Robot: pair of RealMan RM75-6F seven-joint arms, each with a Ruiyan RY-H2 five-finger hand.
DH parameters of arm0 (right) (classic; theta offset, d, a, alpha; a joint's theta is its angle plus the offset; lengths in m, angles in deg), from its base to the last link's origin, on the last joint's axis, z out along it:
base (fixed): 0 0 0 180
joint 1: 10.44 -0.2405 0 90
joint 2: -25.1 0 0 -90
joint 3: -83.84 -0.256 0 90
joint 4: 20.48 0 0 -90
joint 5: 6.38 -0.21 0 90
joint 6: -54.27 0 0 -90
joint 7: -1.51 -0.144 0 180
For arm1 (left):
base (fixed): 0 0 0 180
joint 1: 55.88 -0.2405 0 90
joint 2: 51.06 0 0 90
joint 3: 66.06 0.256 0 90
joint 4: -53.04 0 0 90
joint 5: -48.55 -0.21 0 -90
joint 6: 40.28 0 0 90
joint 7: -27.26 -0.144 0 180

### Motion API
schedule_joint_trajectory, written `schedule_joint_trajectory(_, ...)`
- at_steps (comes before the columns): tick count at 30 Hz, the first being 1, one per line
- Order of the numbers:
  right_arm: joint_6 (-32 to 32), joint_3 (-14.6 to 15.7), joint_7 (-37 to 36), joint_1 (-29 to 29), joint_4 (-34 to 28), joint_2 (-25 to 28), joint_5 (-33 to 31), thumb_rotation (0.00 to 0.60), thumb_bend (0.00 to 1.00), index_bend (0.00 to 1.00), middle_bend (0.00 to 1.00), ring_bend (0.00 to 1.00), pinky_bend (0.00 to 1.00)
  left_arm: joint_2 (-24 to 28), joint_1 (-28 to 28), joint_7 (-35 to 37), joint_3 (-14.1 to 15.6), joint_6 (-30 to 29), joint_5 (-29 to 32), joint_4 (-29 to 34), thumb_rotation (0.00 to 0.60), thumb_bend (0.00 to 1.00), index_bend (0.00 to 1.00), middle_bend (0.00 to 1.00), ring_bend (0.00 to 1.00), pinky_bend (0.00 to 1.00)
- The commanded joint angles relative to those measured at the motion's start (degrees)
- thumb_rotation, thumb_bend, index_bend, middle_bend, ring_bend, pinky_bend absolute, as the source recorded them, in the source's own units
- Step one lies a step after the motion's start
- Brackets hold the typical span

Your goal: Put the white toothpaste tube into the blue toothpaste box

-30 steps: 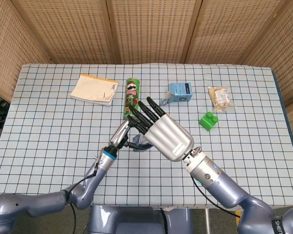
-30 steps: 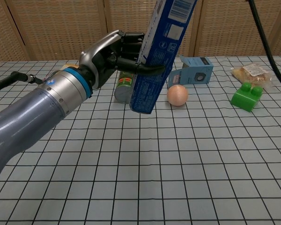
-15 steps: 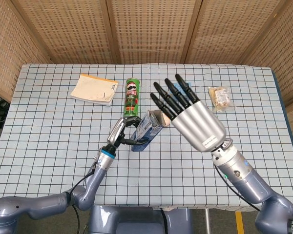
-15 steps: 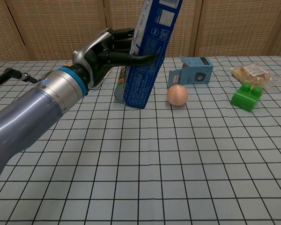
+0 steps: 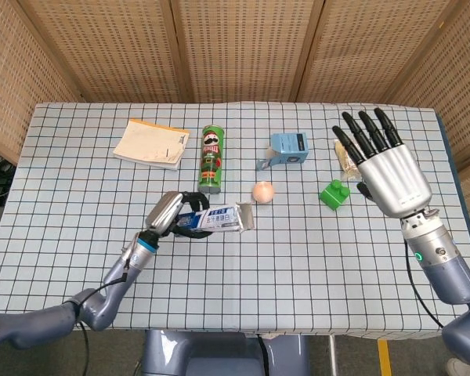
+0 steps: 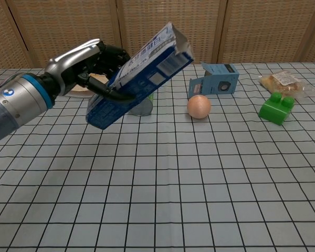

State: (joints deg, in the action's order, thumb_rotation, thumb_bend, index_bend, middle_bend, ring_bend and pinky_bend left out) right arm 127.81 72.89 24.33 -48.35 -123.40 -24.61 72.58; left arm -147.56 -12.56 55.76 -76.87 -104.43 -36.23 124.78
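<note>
Two robot hands: the left robot hand [image 6: 89, 65] is clamped on the blue toothpaste box [image 6: 139, 76]; the right robot hand [image 5: 384, 168] hangs with fingers spread and nothing in it.
Box pose: lifted off the desk [image 6: 199, 189], tilted, its open flap end raised toward the orange ball [image 6: 199, 106], probably so the mouth faces the free hand.
Landmark: green Pringles can [image 5: 211, 158]; the box is held just in front of it.
White toothpaste tube: not visible in either view; possibly already inside the box, I cannot tell.
Right hand place: well to the right of the can, over the green block [image 5: 334, 193] and snack packet [image 6: 281, 83].
Other things: notebook [image 5: 150, 143] left of the can, small blue carton [image 5: 288, 148] to its right.
</note>
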Motion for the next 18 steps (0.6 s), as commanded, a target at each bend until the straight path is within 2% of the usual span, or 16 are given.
schedule_joint_trajectory(1,-0.1,3.51,-5.63,3.42,6.81,-5.33,2.37,0.6,0.01,0.0,0.01,0.0,0.05,4.17,-1.31,-5.81,3.59,1.3,-1.87,-1.14,0.6,0.2,0.7,0.59,0.56,0.51)
schedule_joint_trajectory(7,0.09,6.25,-10.95,6.15,13.92,-11.6,4.65,0.6,0.0,0.0,0.01,0.0,0.04,5.66,-2.09,-11.56,6.45,4.89,-0.81,-3.28,0.6,0.21,0.7,0.59,0.56,0.51)
schedule_joint_trajectory(14,-0.54,7.32,-14.59,7.72,19.59,-15.72,5.34,0.6,0.0,0.0,0.01,0.0,0.02,3.12,-2.46,-12.74,7.17,6.37,0.2,-7.58,0.6,0.19,0.69,0.59,0.56,0.5)
schedule_joint_trajectory(15,-0.7,7.38,-15.0,7.86,20.13,-16.05,5.38,0.6,0.0,0.0,0.01,0.0,0.01,2.53,-2.54,-12.55,7.2,6.02,0.01,-8.45,0.6,0.15,0.66,0.55,0.53,0.48)
schedule_joint_trajectory(17,-0.9,7.53,-15.57,8.12,21.32,-16.62,5.71,0.6,0.0,0.0,0.01,0.0,0.01,1.87,-2.52,-11.37,7.75,6.51,-0.37,-9.64,0.6,0.06,0.52,0.37,0.36,0.35)
schedule_joint_trajectory(18,-0.87,7.55,-15.75,8.24,21.75,-16.8,5.87,0.6,0.0,0.0,0.01,0.0,0.01,2.0,-2.38,-10.77,8.1,7.26,-0.49,-9.64,0.6,0.02,0.4,0.22,0.21,0.24)
